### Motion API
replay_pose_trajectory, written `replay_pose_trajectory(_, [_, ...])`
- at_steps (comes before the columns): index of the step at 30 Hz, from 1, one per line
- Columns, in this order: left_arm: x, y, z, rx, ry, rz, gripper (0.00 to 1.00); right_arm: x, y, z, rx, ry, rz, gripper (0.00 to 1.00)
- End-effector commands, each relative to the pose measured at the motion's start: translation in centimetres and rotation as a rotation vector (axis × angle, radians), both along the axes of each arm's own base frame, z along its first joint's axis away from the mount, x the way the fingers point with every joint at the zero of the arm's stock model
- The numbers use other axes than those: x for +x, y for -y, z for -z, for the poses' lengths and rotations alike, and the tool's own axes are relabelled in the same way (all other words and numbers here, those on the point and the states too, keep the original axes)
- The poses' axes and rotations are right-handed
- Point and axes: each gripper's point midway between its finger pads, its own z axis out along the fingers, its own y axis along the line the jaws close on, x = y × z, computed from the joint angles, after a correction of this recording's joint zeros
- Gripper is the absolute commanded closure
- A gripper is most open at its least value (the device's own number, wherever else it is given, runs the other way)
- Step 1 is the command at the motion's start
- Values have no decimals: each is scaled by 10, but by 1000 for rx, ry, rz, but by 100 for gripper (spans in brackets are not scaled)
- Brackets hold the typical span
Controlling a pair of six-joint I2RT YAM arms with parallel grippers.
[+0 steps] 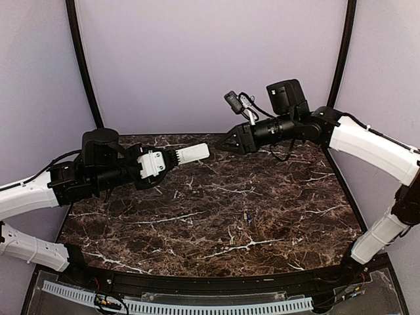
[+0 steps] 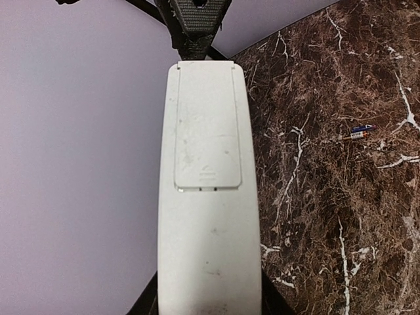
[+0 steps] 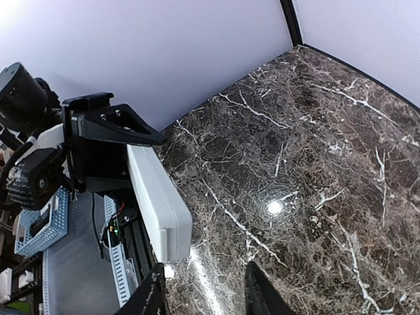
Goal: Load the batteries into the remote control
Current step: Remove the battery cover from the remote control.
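The white remote control (image 1: 192, 155) is held level above the table's back left part, with my left gripper (image 1: 157, 163) shut on its near end. Seen from the left wrist, the remote control (image 2: 209, 216) shows its back, the cover (image 2: 207, 125) in place, between my left gripper's (image 2: 209, 305) jaws. My right gripper (image 1: 220, 143) faces the remote's free tip from the right, just apart from it. Its dark fingers (image 3: 262, 295) stand open with nothing between them. A small dark bluish battery (image 2: 361, 130) lies on the marble, also visible as the battery (image 1: 246, 215) mid-table.
The brown marble table (image 1: 216, 223) is enclosed by lilac walls with black corner poles (image 1: 85, 65). A white cable tray (image 1: 177, 305) runs along the near edge, between the arm bases. The right arm's cables (image 1: 246, 105) loop above its wrist.
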Motion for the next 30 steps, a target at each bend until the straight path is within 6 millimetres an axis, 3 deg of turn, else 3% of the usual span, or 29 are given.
replay_pose_trajectory(1, [-2,-4,-4,-20,3,-10,100,-6,4,-10,23,24,-22,52])
replay_pose_trajectory(4, [-1,-3,-3,-28,-3,-10,100,-11,-4,-17,77,21,-60,27])
replay_pose_trajectory(6, [-1,-1,-4,-40,-7,-7,100,-12,-13,-21,115,25,-71,4])
replay_pose_trajectory(14, [-1,4,-6,-58,-17,7,100,-8,-59,-8,109,-18,-122,2])
replay_pose_trajectory(23, [-2,6,-7,-69,-18,13,100,-13,-80,0,137,-85,-208,30])
replay_pose_trajectory(30, [-3,4,-7,-66,-15,18,100,-12,-72,8,123,-102,-203,68])
